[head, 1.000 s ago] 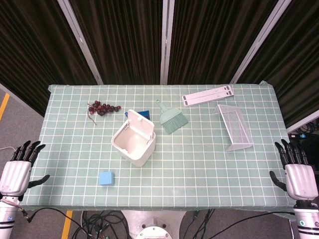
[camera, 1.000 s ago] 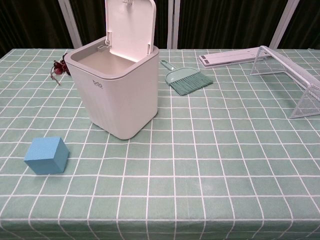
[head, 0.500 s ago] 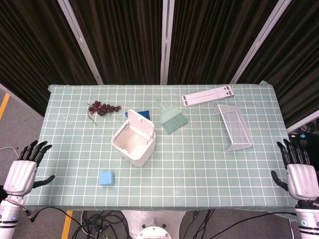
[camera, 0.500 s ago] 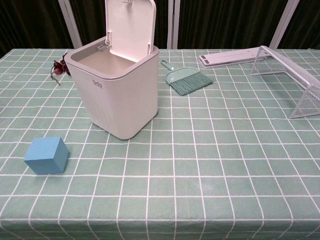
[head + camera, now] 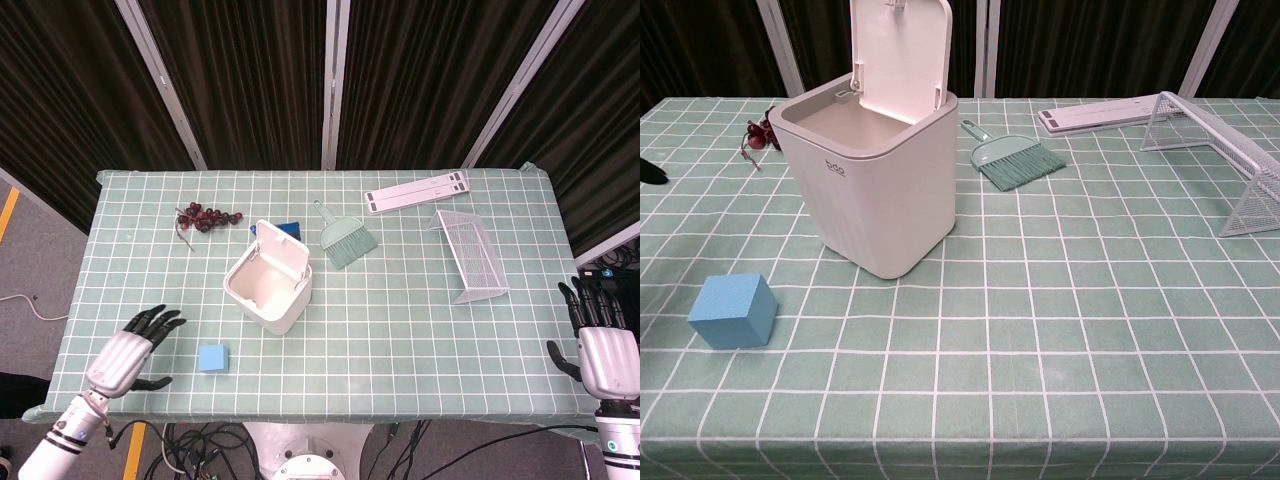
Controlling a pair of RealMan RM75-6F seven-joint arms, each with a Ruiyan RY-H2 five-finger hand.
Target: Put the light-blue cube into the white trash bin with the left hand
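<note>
The left hand (image 5: 128, 352) hovers with fingers spread wide, holding nothing. The light-blue cube (image 5: 212, 357) lies on the table (image 5: 400, 330) just to its right, the open white trash bin (image 5: 268, 280) beyond. The right hand (image 5: 604, 350) is likewise spread and empty.

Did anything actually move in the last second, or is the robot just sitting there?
The left hand came in from the table's edge over the cloth toward the blue cube, fingers spread, not touching it. Nothing was grabbed. The cube, the white bin with its lid up and the right hand stayed put.
</note>
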